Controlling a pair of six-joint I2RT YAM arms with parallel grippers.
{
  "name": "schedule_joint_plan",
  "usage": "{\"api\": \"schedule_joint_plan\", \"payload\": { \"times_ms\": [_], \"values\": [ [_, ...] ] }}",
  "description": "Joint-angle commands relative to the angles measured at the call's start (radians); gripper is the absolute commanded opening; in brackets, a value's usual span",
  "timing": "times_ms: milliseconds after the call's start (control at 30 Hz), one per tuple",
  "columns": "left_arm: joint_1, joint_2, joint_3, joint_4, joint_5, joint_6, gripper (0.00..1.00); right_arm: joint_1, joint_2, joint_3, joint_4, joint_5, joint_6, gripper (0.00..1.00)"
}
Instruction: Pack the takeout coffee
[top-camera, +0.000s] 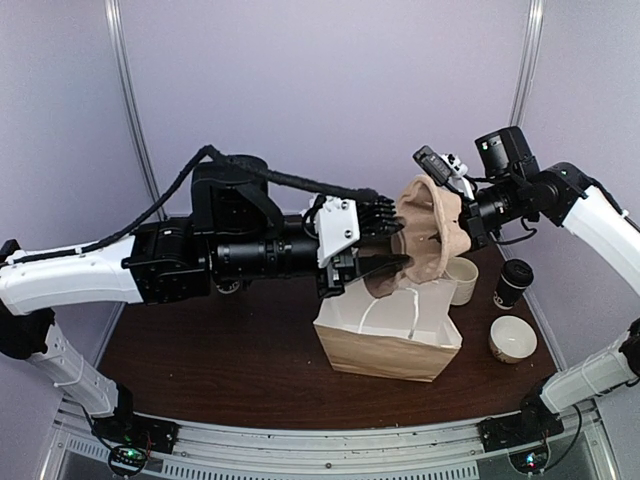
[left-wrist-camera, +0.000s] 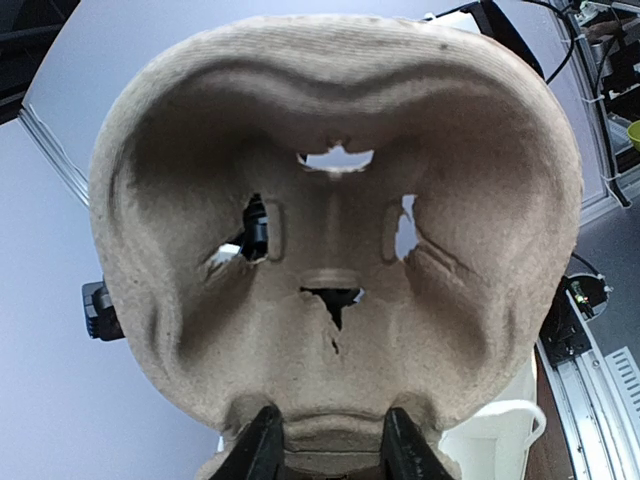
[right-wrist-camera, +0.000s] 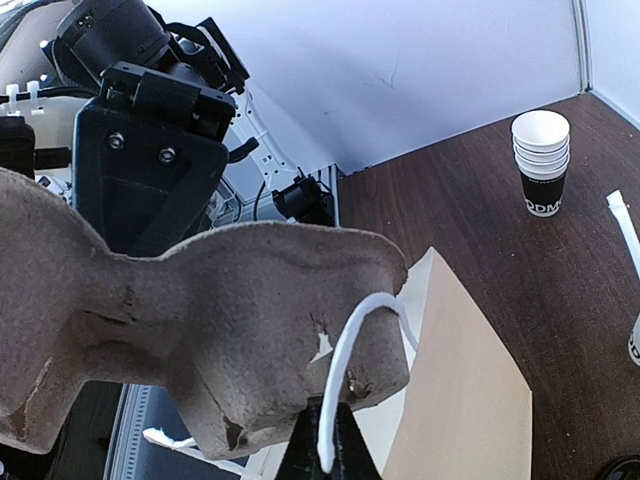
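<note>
The pulp cup carrier (left-wrist-camera: 330, 200) fills the left wrist view. The left gripper (left-wrist-camera: 333, 450) is clamped on its lower rim, one finger at each side of a moulded tab. From above, the carrier stands on edge over the open mouth of the paper bag (top-camera: 380, 355), wedged between the two wrists with little room either side. The right gripper (right-wrist-camera: 325, 450) is pinched tight on the bag's white handle (right-wrist-camera: 345, 350), which loops up in front of the carrier's torn edge.

The takeout coffee (top-camera: 513, 282) stands upright on the table (top-camera: 220, 350), right of the bag near the far right edge and well apart from both grippers. A white cup (top-camera: 462, 280) sits between it and the bag; a squat white cup (top-camera: 512, 338) is nearer. The table left of the bag has cups on it — though the left arm spans it. A stack of cups (right-wrist-camera: 541, 160) stands by the wall.
</note>
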Motion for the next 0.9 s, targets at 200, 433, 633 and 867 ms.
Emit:
{"api": "schedule_joint_plan", "payload": {
  "times_ms": [200, 433, 633, 867],
  "values": [
    [-0.002, -0.060, -0.097, 0.100, 0.047, -0.062, 0.30, -0.008, 0.012, 0.041, 0.023, -0.031, -0.005, 0.00],
    [-0.009, -0.112, -0.177, 0.102, 0.042, -0.101, 0.30, -0.022, 0.042, 0.078, 0.019, -0.037, -0.004, 0.00],
    [-0.010, -0.087, -0.134, -0.038, 0.045, -0.136, 0.30, -0.023, 0.051, 0.094, -0.005, -0.022, -0.037, 0.00],
    [-0.008, 0.032, -0.026, -0.190, -0.010, -0.160, 0.30, -0.022, 0.057, 0.084, -0.009, -0.027, -0.048, 0.00]
  ]
}}
